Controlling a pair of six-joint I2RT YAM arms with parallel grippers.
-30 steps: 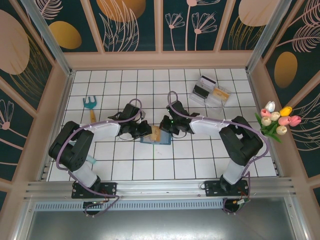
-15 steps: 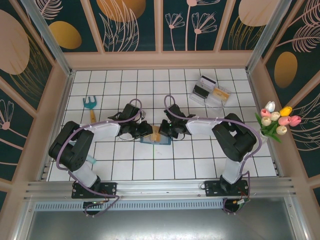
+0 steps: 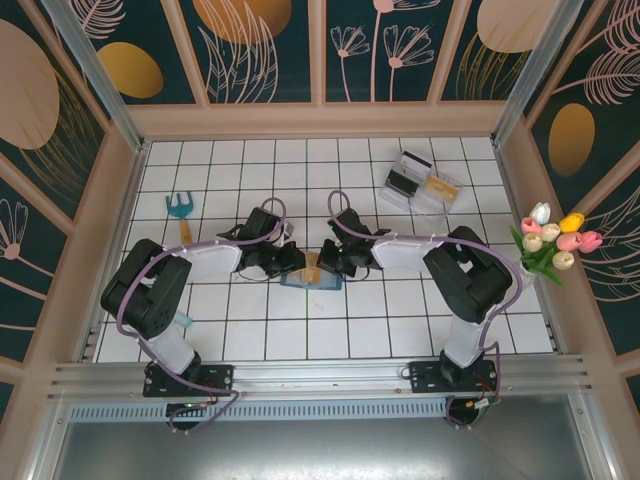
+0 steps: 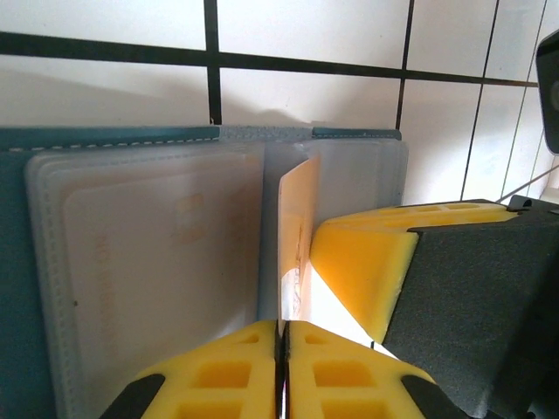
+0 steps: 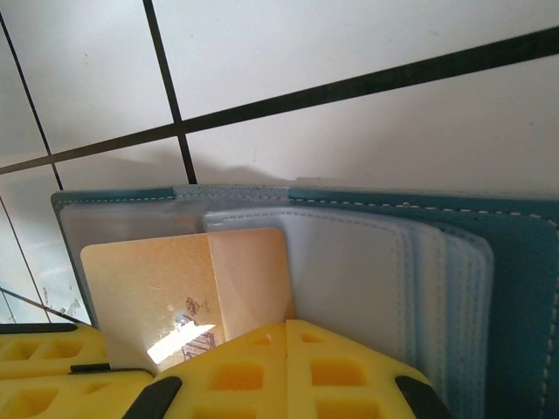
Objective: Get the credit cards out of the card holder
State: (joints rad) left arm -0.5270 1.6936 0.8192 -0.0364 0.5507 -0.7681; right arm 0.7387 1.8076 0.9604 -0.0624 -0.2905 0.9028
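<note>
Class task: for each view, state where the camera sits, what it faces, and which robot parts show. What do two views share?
Top external: above and behind, looking down on the table; both arms, left end effector, right end effector.
Left wrist: on the left wrist, facing the card holder; its yellow fingers.
Right wrist: on the right wrist, facing the card holder; its fingers.
Both wrist views share the orange card.

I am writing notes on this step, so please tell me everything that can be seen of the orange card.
The orange card is a thin, glossy plastic rectangle with rounded corners and a small printed mark. It stands tilted up from the open blue card holder, one end under a clear sleeve. The left gripper is shut on its near edge; the right gripper rests close beside it.
</note>
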